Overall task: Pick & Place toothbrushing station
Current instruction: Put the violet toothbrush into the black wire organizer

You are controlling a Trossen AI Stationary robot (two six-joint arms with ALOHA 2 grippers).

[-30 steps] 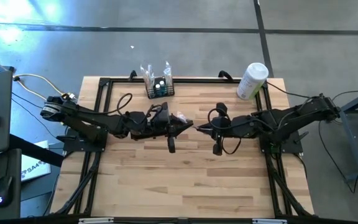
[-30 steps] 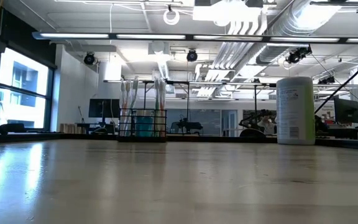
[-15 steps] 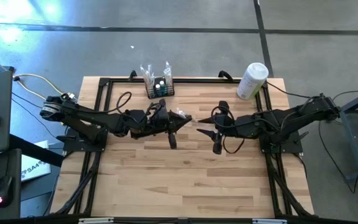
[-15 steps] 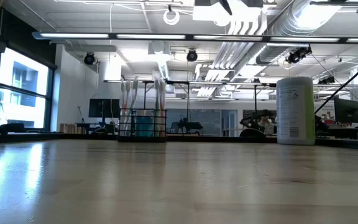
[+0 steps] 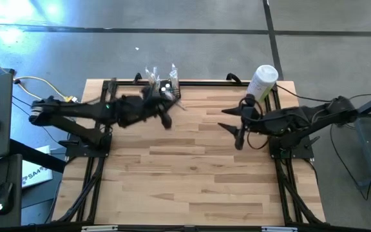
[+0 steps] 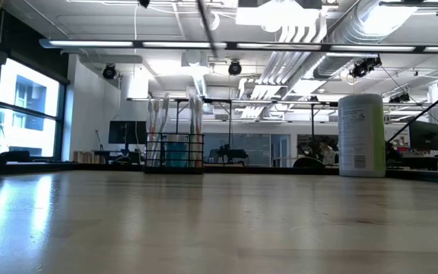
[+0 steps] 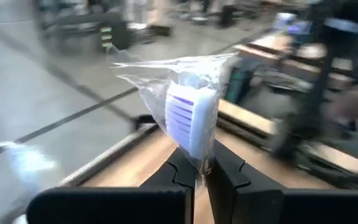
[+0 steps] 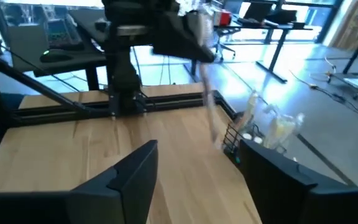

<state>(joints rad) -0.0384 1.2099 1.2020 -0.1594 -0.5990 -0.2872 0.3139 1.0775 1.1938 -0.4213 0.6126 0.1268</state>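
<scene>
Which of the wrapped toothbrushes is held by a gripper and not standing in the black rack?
The wrapped toothbrush pinched in the left gripper, near the black rack. The others stand upright in that rack.

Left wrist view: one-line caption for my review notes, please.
Left gripper shut on a plastic-wrapped toothbrush, its bristled head pointing up, above the table's edge.

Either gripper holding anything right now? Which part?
Left gripper is shut on a plastic-wrapped toothbrush, pinching it just below the bristle head. Right gripper is open and empty.
</scene>
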